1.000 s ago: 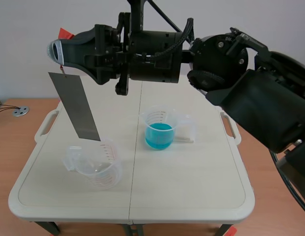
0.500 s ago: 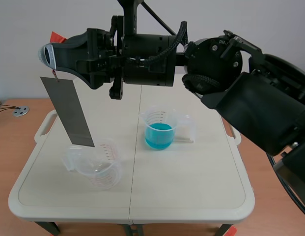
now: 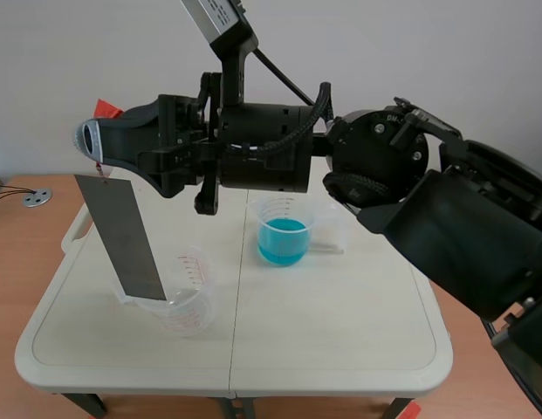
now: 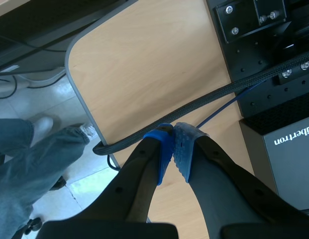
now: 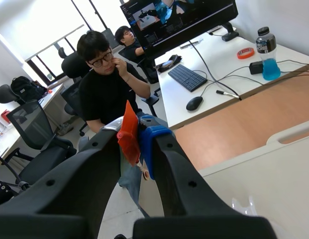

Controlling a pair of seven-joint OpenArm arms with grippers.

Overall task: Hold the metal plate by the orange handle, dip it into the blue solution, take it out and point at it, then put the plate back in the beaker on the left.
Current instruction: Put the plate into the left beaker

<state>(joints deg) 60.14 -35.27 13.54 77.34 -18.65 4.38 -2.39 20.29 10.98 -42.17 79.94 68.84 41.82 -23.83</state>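
Gripper (image 3: pixel 89 145) of right arm (image 3: pixel 445 218), stretched level leftward, pinches orange handle (image 5: pixel 128 133)

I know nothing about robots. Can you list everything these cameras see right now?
metal plate: one, grey, hangs tilted from the right gripper, lower end at the empty beaker
orange handle: one, orange, pinched in the right gripper
empty beaker: one, clear with red marks, table's left
beaker of blue solution: one, clear, table's middle
table: one, white
metal disc: one, grey, left of the table
people: two, seated, beyond the table
monitor, keyboard, mouse, bottle: one each, on a desk behind
right gripper: one, black, shut on the orange handle
left gripper: one, black, blue pads, shut on nothing, off the table
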